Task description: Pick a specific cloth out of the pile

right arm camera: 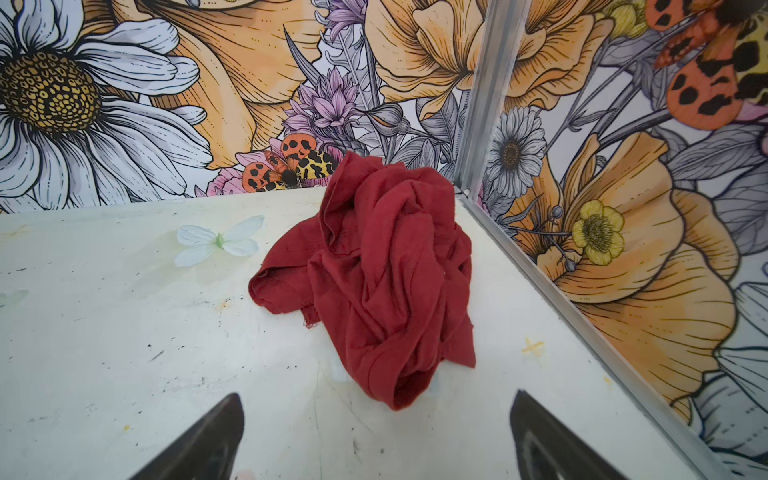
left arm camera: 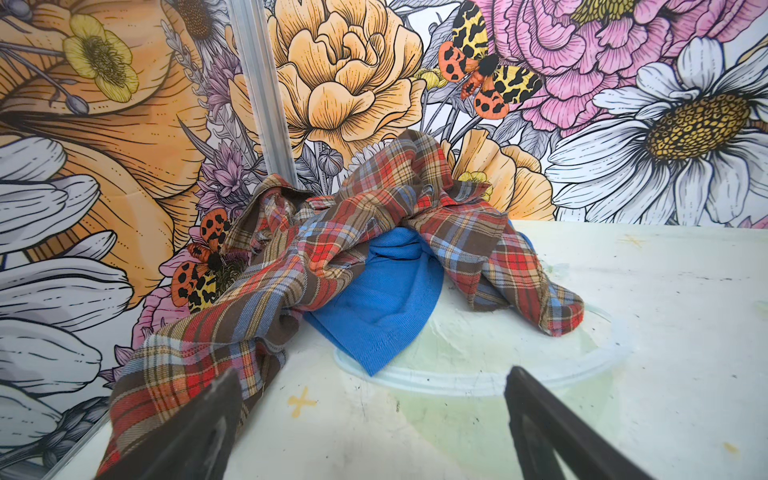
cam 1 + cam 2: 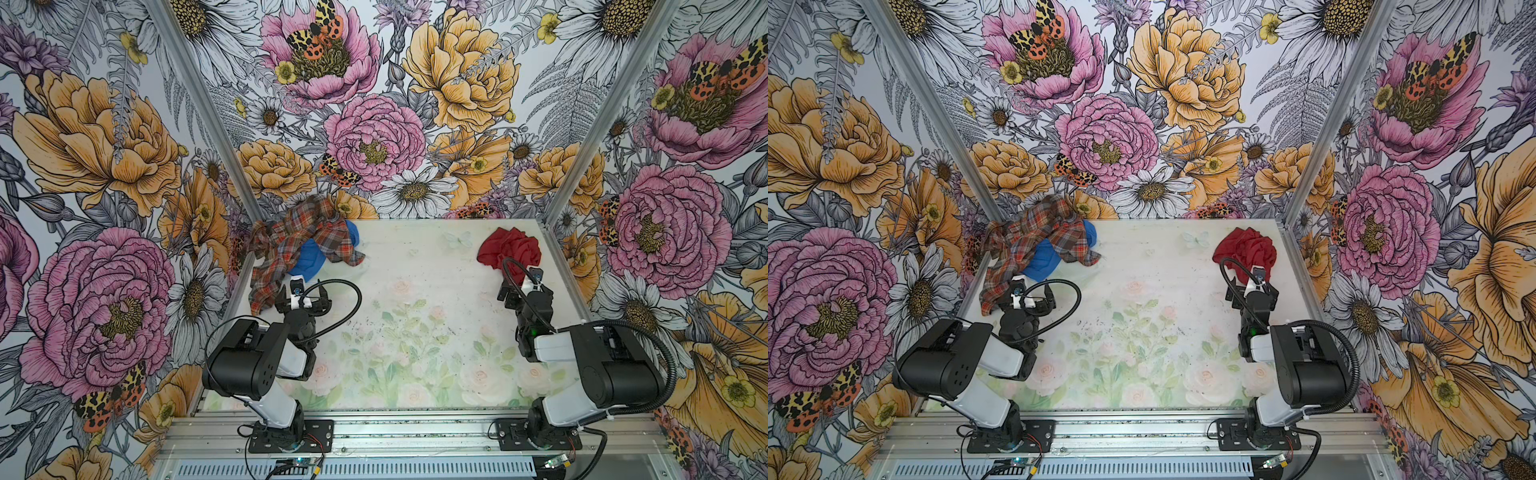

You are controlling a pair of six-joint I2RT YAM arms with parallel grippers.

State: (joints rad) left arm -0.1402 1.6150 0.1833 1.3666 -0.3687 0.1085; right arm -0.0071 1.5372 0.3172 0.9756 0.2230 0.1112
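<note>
cloth (image 3: 509, 249) crumpled dark red, pile (image 3: 299, 243) plaid over blue, well apart

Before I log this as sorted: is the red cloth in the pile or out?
Out: the red cloth lies crumpled alone, apart from the plaid shirt and blue cloth.

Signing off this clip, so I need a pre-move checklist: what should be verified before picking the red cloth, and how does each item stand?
1. Red cloth lies apart from the plaid shirt and blue cloth: ok.
2. Right gripper open, empty: ok.
3. Right gripper faces the red cloth: ok.
4. Left gripper open, empty: ok.
5. Room for the jaws between red cloth and corner post: cannot tell.
</note>
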